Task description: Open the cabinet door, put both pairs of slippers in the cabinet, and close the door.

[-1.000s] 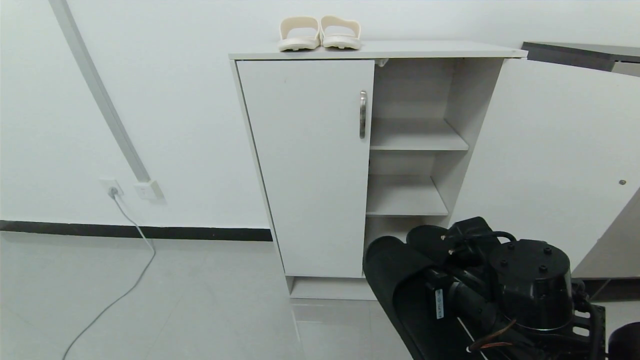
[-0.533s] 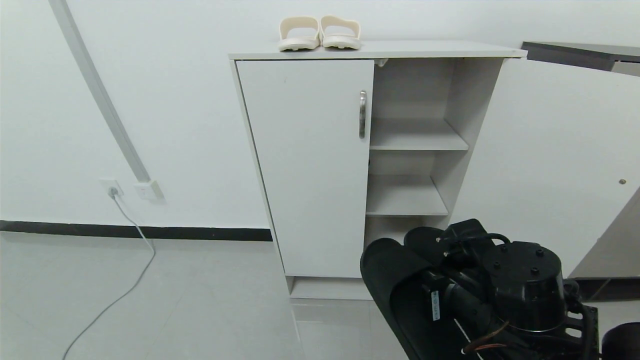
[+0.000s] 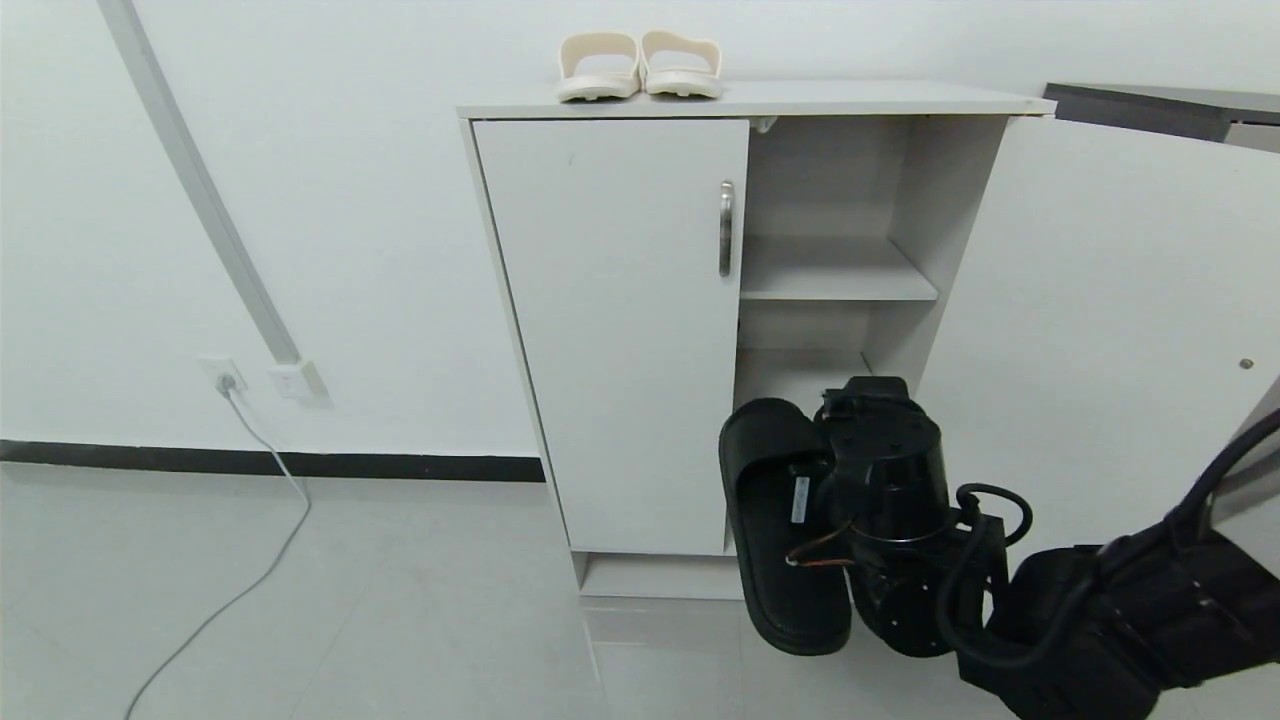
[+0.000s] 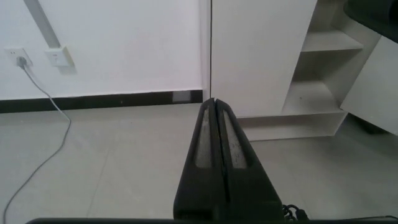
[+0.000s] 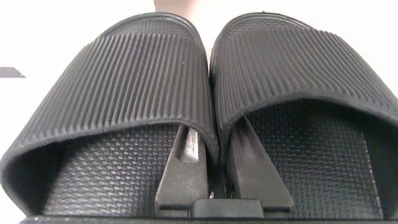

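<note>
A pair of black slippers (image 3: 780,520) hangs toes up in front of the lower open compartment of the white cabinet (image 3: 760,100). My right gripper (image 5: 214,168) is shut on the two touching inner walls of the black slippers (image 5: 205,93). The cabinet's right door (image 3: 1100,320) stands swung open, showing bare shelves (image 3: 830,278); the left door (image 3: 615,330) is closed. A pair of cream slippers (image 3: 640,66) sits on the cabinet top. My left gripper (image 4: 214,124) is shut on nothing, low over the floor, left of the cabinet's open side (image 4: 323,74).
A wall socket (image 3: 225,380) with a grey cable (image 3: 250,570) trailing over the floor is at the left. A slanted grey duct (image 3: 190,170) runs up the wall. A dark tabletop (image 3: 1150,105) shows behind the open door. The floor in front of the left door is free.
My right arm has moved forward toward the open compartment, carrying the black slippers; they now hang more upright and closer to the shelves.
</note>
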You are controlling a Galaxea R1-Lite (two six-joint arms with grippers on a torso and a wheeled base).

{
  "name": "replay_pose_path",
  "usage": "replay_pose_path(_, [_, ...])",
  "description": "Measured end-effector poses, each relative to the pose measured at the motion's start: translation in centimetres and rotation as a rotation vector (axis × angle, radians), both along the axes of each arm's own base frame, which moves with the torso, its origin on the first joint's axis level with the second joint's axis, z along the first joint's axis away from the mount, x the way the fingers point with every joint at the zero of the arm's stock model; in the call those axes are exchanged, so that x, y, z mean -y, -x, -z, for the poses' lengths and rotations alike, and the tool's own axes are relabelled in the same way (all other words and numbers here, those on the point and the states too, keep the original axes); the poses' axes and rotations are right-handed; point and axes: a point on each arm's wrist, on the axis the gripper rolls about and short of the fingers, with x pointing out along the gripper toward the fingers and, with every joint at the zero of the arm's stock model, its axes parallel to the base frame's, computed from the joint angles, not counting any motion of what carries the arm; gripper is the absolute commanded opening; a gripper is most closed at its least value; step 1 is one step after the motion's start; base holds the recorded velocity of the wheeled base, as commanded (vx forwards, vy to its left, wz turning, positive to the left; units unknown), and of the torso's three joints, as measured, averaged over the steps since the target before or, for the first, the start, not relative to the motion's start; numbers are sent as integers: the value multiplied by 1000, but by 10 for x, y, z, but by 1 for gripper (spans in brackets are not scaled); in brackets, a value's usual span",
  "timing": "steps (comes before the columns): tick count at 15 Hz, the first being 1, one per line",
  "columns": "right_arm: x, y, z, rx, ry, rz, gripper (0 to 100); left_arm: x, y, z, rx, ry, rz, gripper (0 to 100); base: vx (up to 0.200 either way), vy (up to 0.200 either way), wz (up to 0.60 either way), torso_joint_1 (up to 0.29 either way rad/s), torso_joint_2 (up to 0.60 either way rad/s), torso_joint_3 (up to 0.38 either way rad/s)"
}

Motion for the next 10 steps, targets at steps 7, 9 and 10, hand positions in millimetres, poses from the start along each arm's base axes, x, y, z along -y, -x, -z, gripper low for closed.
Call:
replay_pose_path(7, [0, -15, 13, -17, 19, 34, 0, 0, 0, 0, 0, 0, 0, 0, 0, -171, 0, 5, 0, 1])
replay_pose_path(9, [-1, -15, 15, -23, 24, 28, 0, 0, 0, 0, 0, 5, 0, 0, 0, 0, 0, 0, 0, 0])
replay_pose_path(10, [-2, -15, 17, -28, 28, 23, 0, 0, 0, 0, -1, 6, -1, 0, 0, 0, 0, 0, 0, 0])
